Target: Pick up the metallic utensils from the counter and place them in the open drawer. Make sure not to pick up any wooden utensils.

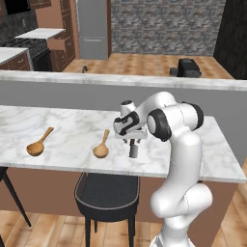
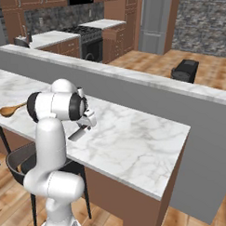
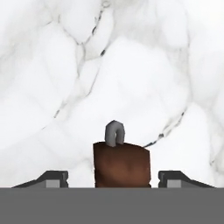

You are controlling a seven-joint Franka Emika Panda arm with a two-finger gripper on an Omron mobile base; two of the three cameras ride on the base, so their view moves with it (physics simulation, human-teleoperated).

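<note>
The tool (image 3: 113,177) stands wide open astride the brown-handled utensil (image 3: 121,165); descend squarely toward the table (image 3: 131,65), probably closing across the handle.

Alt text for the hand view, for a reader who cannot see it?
A short utensil with a reddish-brown block handle and a small grey metal tip stands between the open pincer fingertips, above a white marble counter with grey veins.

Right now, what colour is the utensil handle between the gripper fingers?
Dark reddish-brown handle, grey loop on its end; hand view shows it best.
</note>
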